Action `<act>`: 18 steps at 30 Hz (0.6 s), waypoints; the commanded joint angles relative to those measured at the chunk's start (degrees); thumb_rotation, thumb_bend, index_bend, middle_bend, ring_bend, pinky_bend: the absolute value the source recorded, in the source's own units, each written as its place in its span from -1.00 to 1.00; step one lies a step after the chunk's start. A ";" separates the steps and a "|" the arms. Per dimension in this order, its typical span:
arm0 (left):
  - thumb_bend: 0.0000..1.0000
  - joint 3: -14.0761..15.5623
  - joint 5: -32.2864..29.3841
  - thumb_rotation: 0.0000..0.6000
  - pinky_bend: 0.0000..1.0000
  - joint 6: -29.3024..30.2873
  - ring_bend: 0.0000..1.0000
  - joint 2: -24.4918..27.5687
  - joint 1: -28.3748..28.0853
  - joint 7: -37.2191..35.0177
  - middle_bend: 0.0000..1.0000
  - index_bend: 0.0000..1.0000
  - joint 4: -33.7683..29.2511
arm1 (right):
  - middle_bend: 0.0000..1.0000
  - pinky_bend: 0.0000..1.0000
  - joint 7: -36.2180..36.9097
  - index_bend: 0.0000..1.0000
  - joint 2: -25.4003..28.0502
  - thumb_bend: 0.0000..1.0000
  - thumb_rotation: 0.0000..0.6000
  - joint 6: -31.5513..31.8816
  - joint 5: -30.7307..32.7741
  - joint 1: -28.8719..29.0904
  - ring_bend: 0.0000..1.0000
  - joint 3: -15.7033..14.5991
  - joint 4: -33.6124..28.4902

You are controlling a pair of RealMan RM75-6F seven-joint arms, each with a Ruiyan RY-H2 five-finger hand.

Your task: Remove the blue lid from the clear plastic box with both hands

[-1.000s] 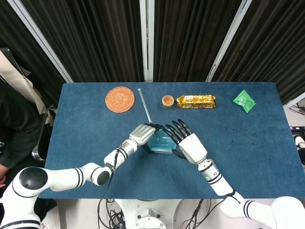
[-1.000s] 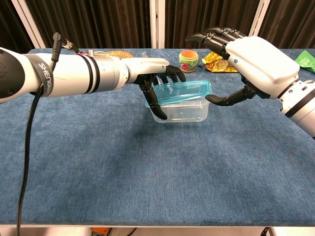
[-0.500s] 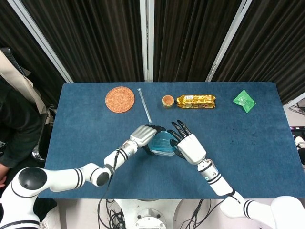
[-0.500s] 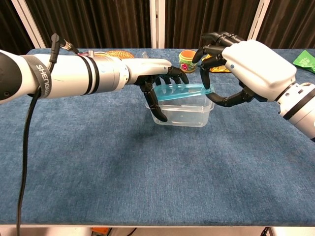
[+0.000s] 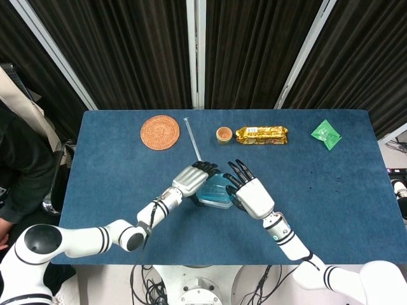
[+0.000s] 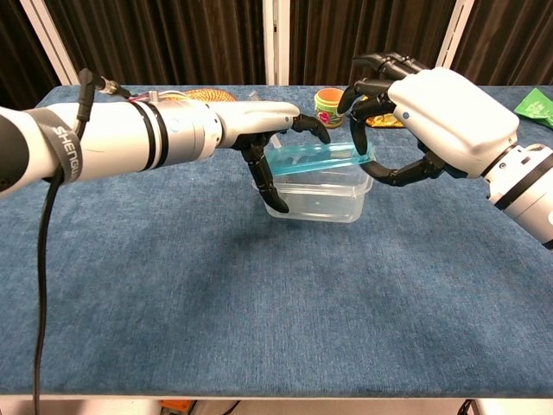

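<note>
The clear plastic box (image 6: 321,197) stands on the blue table, mid-table. Its blue lid (image 6: 316,159) sits slanted above the rim, apart from the box along the front. My left hand (image 6: 270,137) clasps the box's left end, thumb down the front wall and fingers curled over the far side behind the lid. My right hand (image 6: 413,108) pinches the lid's right end, fingers over the top and thumb beneath. From the head view the lid (image 5: 215,190) shows between the left hand (image 5: 189,179) and right hand (image 5: 253,196); the box is mostly hidden under it.
Along the far edge lie a copper-coloured round coaster (image 5: 159,132), a thin clear rod (image 5: 193,140), a small cup (image 5: 223,134), a gold packet (image 5: 261,135) and a green packet (image 5: 325,134). The blue cloth (image 6: 259,311) in front of the box is bare.
My right hand has moved in from open beside the box and closed on the lid's right end. The lid has come up off the rim and tilted. The left hand has stayed on the box's left end.
</note>
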 commanded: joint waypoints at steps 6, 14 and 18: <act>-1.00 0.81 2.45 1.00 -0.95 3.25 -1.00 -0.27 1.50 2.21 -1.00 -0.87 -0.68 | -0.45 -1.00 0.16 0.37 -0.32 0.62 1.00 1.46 -0.37 -0.16 -1.00 0.19 0.91; -1.00 0.53 3.04 1.00 -1.00 4.42 -1.00 0.99 3.09 2.06 -1.00 -0.94 -2.15 | -0.45 -1.00 -0.44 0.37 0.85 0.62 1.00 2.68 -0.54 -0.21 -1.00 0.75 0.09; -1.00 0.52 3.54 1.00 -1.00 5.97 -1.00 2.00 4.51 1.76 -1.00 -0.95 -2.94 | -0.45 -1.00 -0.72 0.38 2.11 0.62 1.00 3.68 -0.50 -0.70 -1.00 0.96 -0.87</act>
